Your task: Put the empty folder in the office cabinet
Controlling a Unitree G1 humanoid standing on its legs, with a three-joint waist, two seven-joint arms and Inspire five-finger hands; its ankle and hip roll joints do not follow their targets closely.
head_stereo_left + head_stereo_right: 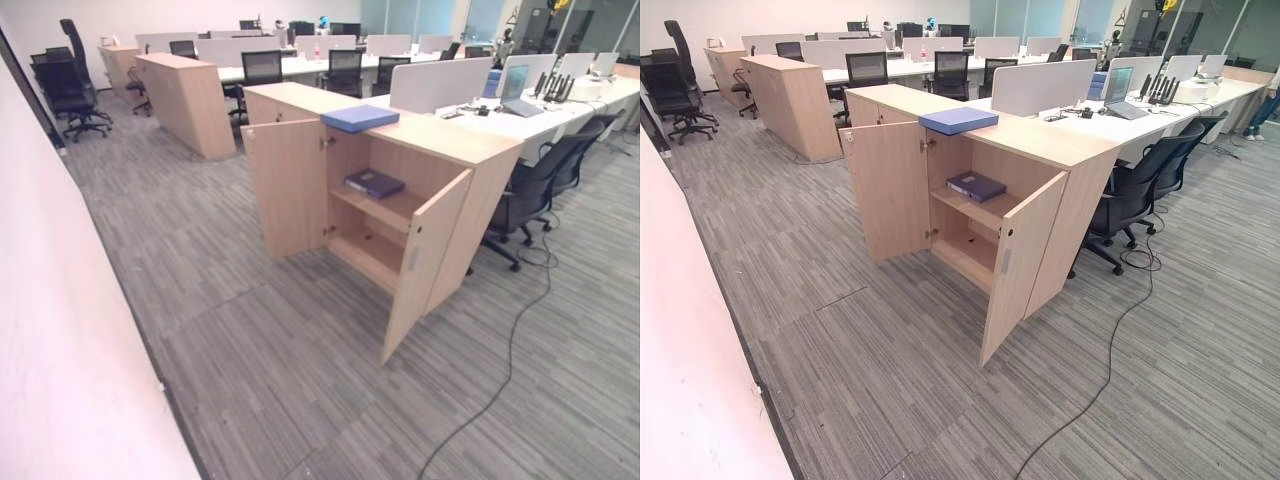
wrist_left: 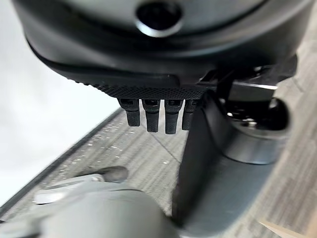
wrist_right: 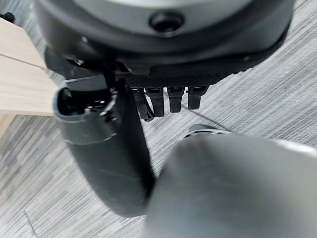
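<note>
In the left eye view, a low light-wood office cabinet (image 1: 420,140) stands on grey striped carpet floor (image 1: 260,370) with both its doors swung open. A flat blue folder (image 1: 360,118) lies on the cabinet's top, near the front edge above the open compartment. A darker blue binder (image 1: 374,183) lies flat on the middle shelf inside. Behind the cabinet runs a long white bench (image 1: 520,120) carrying a laptop (image 1: 520,90), with black office chairs (image 1: 535,185) drawn up beside it.

The right eye view gives the same layout: the folder on top of the cabinet, the binder on the shelf below it.

In the left wrist view, the left hand (image 2: 158,89) hangs over the carpet, its fingers (image 2: 152,115) straight and released, holding nothing.

In the right wrist view, the right hand (image 3: 163,79) likewise hangs above the carpet with fingers (image 3: 177,99) straight and released, empty.
</note>
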